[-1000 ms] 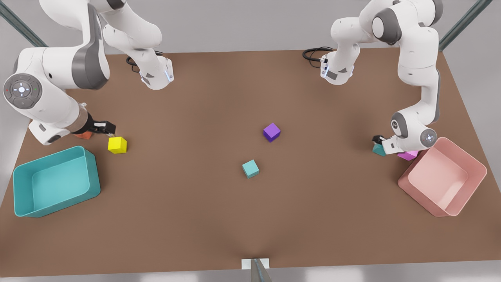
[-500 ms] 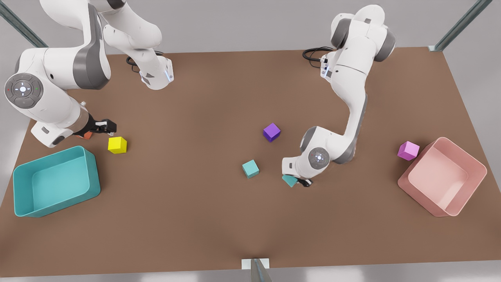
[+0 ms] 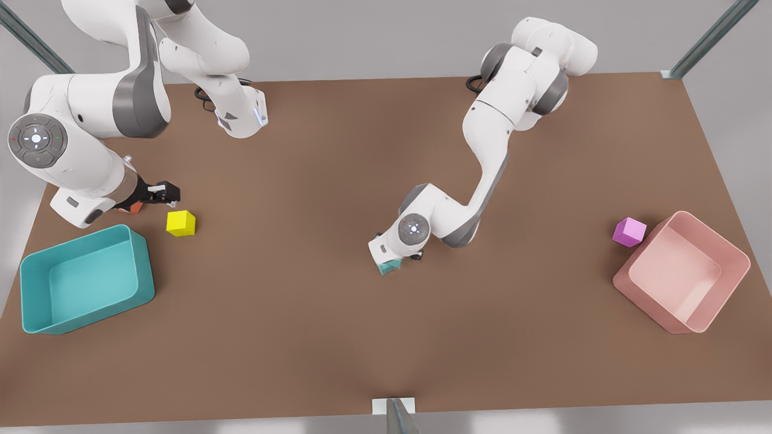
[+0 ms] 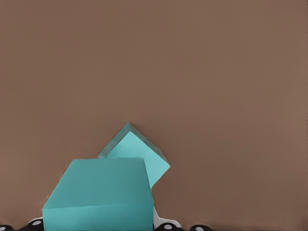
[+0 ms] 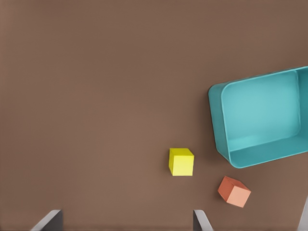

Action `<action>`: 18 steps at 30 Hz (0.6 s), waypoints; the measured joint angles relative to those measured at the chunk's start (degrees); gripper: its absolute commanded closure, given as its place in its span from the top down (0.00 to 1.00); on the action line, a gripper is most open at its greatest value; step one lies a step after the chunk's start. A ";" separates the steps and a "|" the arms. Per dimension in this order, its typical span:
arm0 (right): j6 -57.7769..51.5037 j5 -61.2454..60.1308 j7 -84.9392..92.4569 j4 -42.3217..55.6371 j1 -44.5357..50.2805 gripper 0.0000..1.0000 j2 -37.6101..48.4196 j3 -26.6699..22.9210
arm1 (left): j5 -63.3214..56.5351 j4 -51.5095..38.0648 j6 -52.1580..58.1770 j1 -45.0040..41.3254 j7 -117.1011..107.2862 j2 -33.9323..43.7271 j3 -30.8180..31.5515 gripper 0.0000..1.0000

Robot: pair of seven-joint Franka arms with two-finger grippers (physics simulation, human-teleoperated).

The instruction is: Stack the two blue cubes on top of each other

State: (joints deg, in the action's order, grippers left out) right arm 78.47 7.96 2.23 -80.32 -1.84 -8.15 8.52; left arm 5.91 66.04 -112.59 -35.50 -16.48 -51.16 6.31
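At mid-table, the left gripper (image 3: 395,260) clamps one blue cube (image 4: 101,195) directly above the second cube (image 4: 139,156), which rests on the table (image 3: 301,313) turned cornerwise to the held one. Cubes have no long axis; the held cube's faces sit square to the wrist camera. The right gripper (image 3: 163,193) waits with fingers spread above an orange cube (image 5: 234,191), near a yellow cube (image 3: 181,223) and the teal bin (image 3: 36,301).
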 measured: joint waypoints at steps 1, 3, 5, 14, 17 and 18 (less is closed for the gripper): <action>-0.03 -0.01 0.12 -0.01 -0.01 1.00 -0.01 0.01 | 0.00 -0.01 0.32 -0.52 -1.80 -0.04 0.02 0.58; -0.10 -0.01 0.35 -0.03 0.00 1.00 -0.07 0.01 | -0.01 -0.01 0.78 -0.90 -5.11 -0.16 0.03 0.58; -0.15 -0.02 0.55 -0.02 0.02 1.00 -0.08 0.00 | -0.01 -0.01 1.01 -0.79 -8.06 -0.35 0.02 0.58; -0.27 -0.04 1.19 -0.02 0.10 1.00 -0.17 0.05 | -0.03 -0.04 -0.30 -0.71 -17.80 -1.33 -0.01 0.59; -0.32 -0.04 1.34 -0.01 0.00 1.00 -0.18 0.00 | -0.01 -0.24 -1.42 -0.79 -20.08 -1.47 0.02 0.59; -0.33 -0.03 1.39 -0.02 -0.02 1.00 -0.17 -0.01 | -0.01 -0.55 -1.74 -0.79 -20.76 -1.69 0.02 0.59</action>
State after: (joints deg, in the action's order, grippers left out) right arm 78.14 7.93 3.61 -80.34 -1.87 -8.32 8.51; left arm 5.90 65.49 -114.33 -36.29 -37.24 -52.85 6.33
